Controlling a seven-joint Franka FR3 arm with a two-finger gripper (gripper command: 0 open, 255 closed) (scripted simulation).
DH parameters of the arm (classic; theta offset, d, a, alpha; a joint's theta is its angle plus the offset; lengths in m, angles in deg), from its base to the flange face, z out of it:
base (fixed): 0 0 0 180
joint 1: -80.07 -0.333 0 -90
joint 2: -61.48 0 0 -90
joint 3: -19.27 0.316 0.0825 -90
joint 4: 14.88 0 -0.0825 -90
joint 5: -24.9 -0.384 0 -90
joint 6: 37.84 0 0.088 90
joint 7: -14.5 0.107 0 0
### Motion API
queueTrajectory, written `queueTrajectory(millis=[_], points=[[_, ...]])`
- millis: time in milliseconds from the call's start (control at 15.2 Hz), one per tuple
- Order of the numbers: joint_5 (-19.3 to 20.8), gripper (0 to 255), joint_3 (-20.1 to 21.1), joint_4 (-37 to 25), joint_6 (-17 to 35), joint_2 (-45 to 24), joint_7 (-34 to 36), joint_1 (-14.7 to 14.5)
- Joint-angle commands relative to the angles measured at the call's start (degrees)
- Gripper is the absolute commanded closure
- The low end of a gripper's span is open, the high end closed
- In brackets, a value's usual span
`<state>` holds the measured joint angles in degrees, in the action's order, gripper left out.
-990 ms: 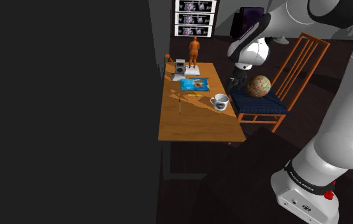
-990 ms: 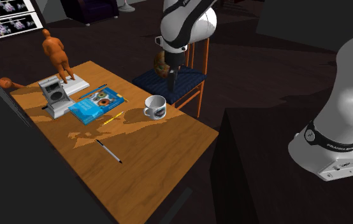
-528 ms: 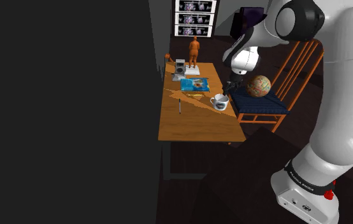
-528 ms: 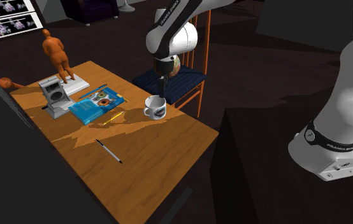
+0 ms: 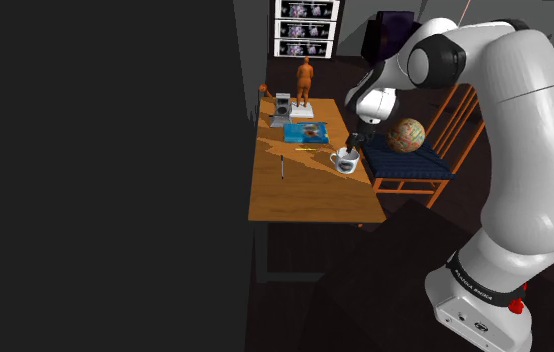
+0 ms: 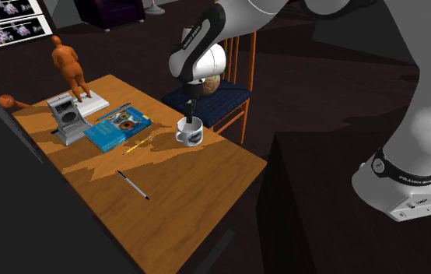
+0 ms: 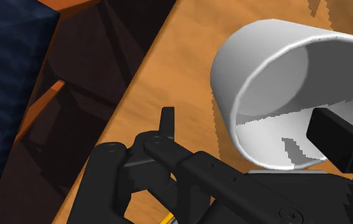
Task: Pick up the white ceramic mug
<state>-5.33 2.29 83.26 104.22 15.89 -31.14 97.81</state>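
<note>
A white mug (image 5: 344,160) (image 6: 190,134) with a dark print stands upright near the edge of the wooden table (image 5: 310,195) (image 6: 183,198) that faces the chair. My black gripper (image 5: 352,147) (image 6: 188,120) has come down onto its rim. In the wrist view the gripper (image 7: 252,127) is open: one fingertip (image 7: 334,135) is inside the mug (image 7: 264,57), the other (image 7: 167,119) is outside, and the mug's wall stands between them with a gap on the outer side.
A wooden chair (image 5: 435,150) (image 6: 233,97) with a globe (image 5: 405,134) on its blue seat stands close beside the mug. On the table are a blue book (image 6: 117,127), a yellow pencil (image 6: 138,145), a pen (image 6: 132,185), a grey device (image 6: 68,117) and an orange figurine (image 6: 68,66).
The arm has swung from over the chair seat toward the table and lowered. The gripper now straddles the mug's rim. The mug has not moved.
</note>
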Motion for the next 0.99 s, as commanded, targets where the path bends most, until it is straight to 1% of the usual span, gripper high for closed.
queueTrajectory(millis=[0,264,396,462,924], points=[[-0.4,0,0.5,-1.1,0.6,-1.7,-0.3,0.5],[-1.3,0,1.5,-2.5,2.2,-4.6,-1.0,1.3],[-1.3,0,1.5,-2.5,2.2,-4.6,-1.0,1.3],[-1.3,255,1.5,-2.4,2.3,-4.6,-1.1,1.2],[-1.3,255,1.5,-2.6,2.2,-4.6,-1.0,1.3]])
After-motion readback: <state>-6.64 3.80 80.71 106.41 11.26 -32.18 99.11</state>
